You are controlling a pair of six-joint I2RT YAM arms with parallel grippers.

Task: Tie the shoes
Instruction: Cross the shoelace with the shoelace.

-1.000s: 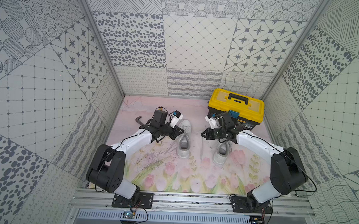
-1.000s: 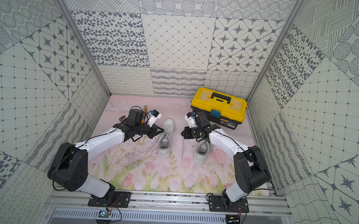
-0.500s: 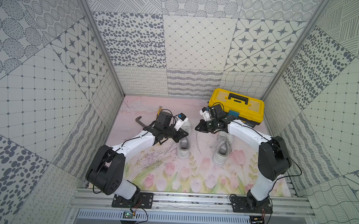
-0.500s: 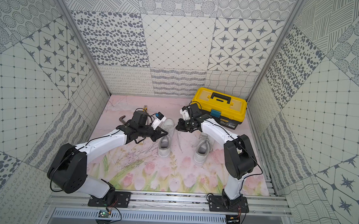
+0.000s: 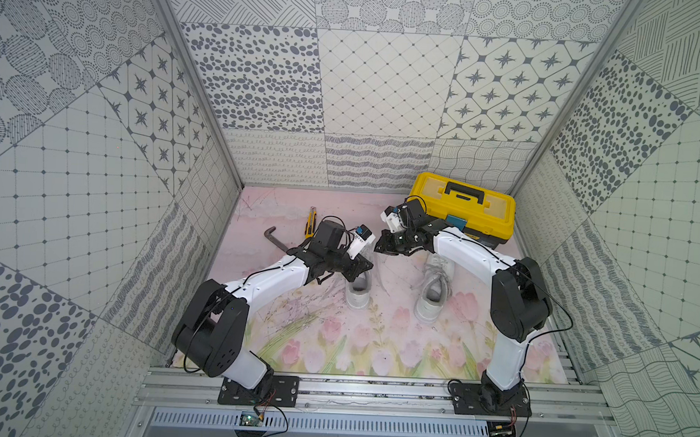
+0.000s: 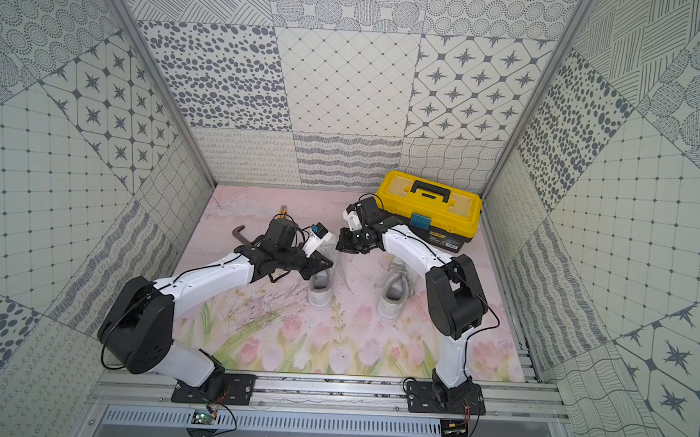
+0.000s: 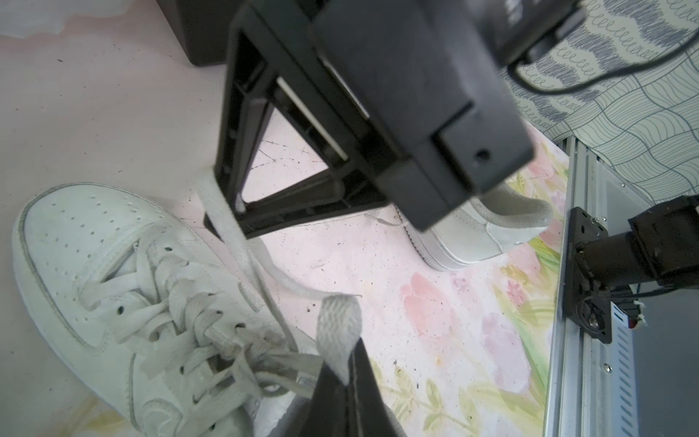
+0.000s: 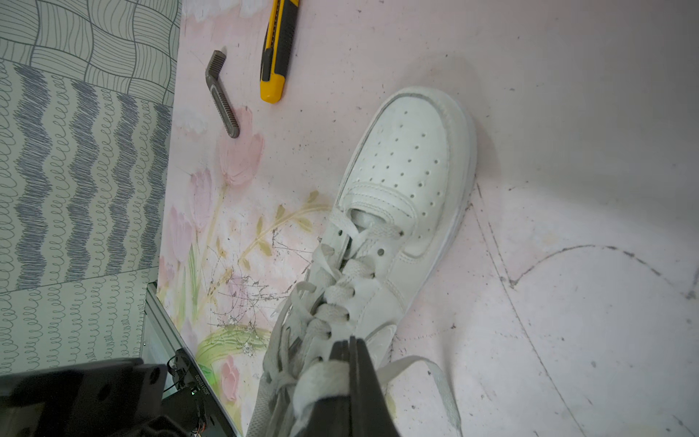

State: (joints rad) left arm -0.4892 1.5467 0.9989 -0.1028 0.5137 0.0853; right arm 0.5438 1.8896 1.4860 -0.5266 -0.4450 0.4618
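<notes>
Two white shoes stand side by side on the floral mat, toes towards the back wall. Both grippers hang over the left shoe (image 5: 357,287) (image 6: 320,288). My left gripper (image 5: 365,265) (image 7: 350,365) is shut on a loop of that shoe's lace (image 7: 337,329). My right gripper (image 5: 379,246) (image 8: 348,350), close beside it, is shut on the other lace (image 8: 321,382), which runs down to the same shoe (image 8: 410,178). The left wrist view shows the right gripper's fingertips (image 7: 227,217) pinching this lace. The right shoe (image 5: 434,290) (image 7: 484,230) lies untouched, its laces loose.
A yellow toolbox (image 5: 462,206) (image 6: 430,209) stands at the back right, just behind the right arm. A yellow utility knife (image 8: 276,56) (image 5: 311,222) and a grey bent tool (image 8: 222,98) (image 5: 275,238) lie at the back left.
The right gripper has moved left, from near the right shoe to over the left shoe. The left gripper has shifted right towards it. Both have stayed shut.
</notes>
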